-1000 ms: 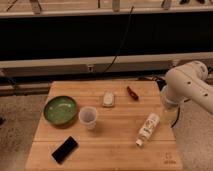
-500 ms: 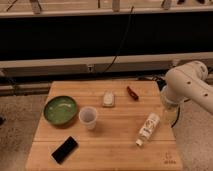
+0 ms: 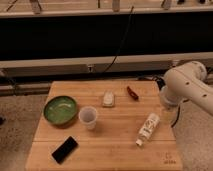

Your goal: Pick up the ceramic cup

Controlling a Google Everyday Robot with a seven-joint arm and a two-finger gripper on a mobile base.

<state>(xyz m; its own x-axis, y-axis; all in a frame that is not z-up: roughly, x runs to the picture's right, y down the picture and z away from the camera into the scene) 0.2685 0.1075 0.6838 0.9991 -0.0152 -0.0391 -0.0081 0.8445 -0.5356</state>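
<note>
The ceramic cup (image 3: 88,117) is a small whitish, handleless cup standing upright on the wooden table (image 3: 115,155), left of the middle and just right of the green bowl (image 3: 60,109). A bulky white arm segment (image 3: 187,87) shows, at the table's right edge, far to the right of the cup. My gripper is in view at the end of the arm, hanging open above the table.
A white bottle (image 3: 148,128) with a label lies on its side at the right. A flat black object (image 3: 65,149) lies at the front left. A small white object (image 3: 108,98) and a small red object (image 3: 132,93) lie at the back. A dark wall with cables runs behind.
</note>
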